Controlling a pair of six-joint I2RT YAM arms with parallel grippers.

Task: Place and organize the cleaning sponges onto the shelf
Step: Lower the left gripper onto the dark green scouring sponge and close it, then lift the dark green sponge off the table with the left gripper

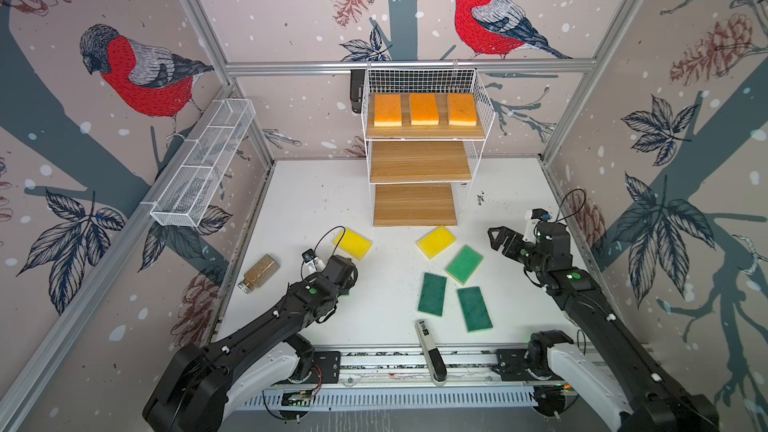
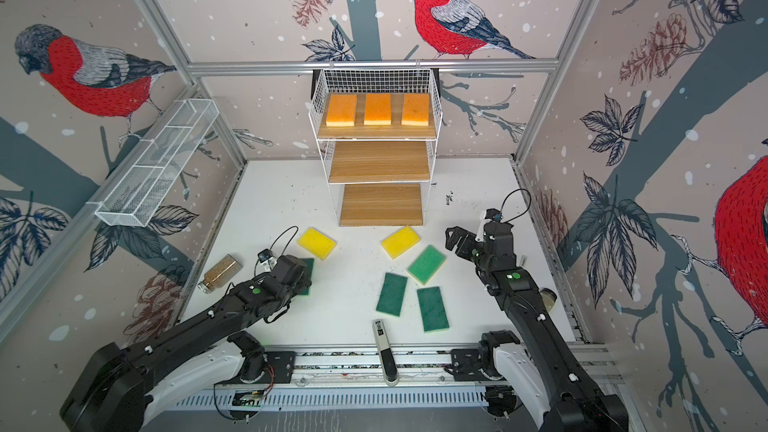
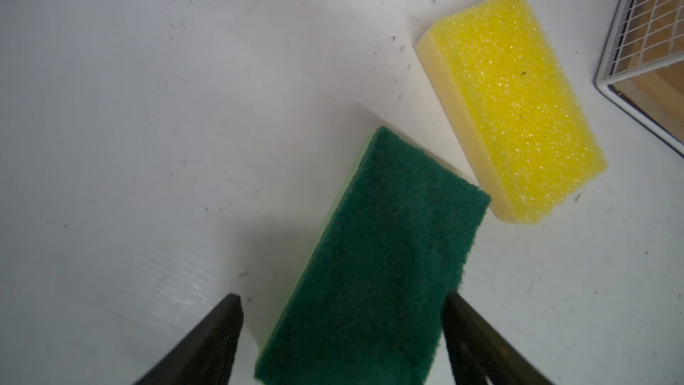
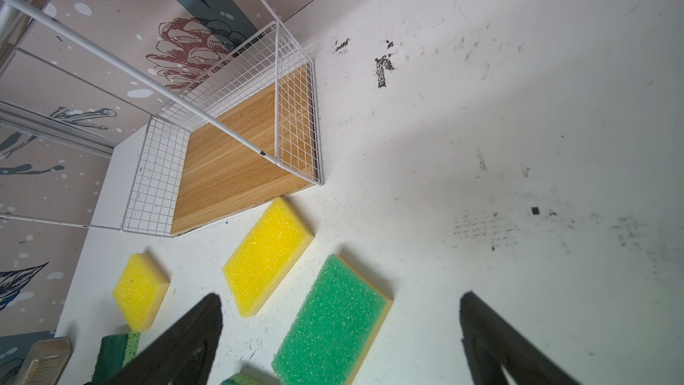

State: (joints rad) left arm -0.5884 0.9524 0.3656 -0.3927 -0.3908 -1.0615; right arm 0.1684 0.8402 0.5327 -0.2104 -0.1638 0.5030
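Three orange sponges [image 1: 424,109] lie in a row on the top board of the shelf [image 1: 419,162]; its two lower boards are bare. On the table lie two yellow sponges [image 1: 353,243] [image 1: 436,241], a light green one [image 1: 464,264] and two dark green ones [image 1: 432,293] [image 1: 474,308]. My left gripper [image 3: 341,296] stands open astride another dark green sponge [image 3: 388,238], one finger apart from it, the other near its edge. In both top views the wrist hides most of that sponge [image 2: 309,268]. My right gripper [image 4: 341,295] hangs open right of the light green sponge [image 4: 333,320], holding nothing.
A spice jar [image 1: 258,273] lies at the table's left edge. A slim white-and-black device [image 1: 430,351] rests at the front edge. A long white mesh trough [image 1: 203,164] hangs on the left wall. Another jar [image 2: 548,299] shows behind the right arm.
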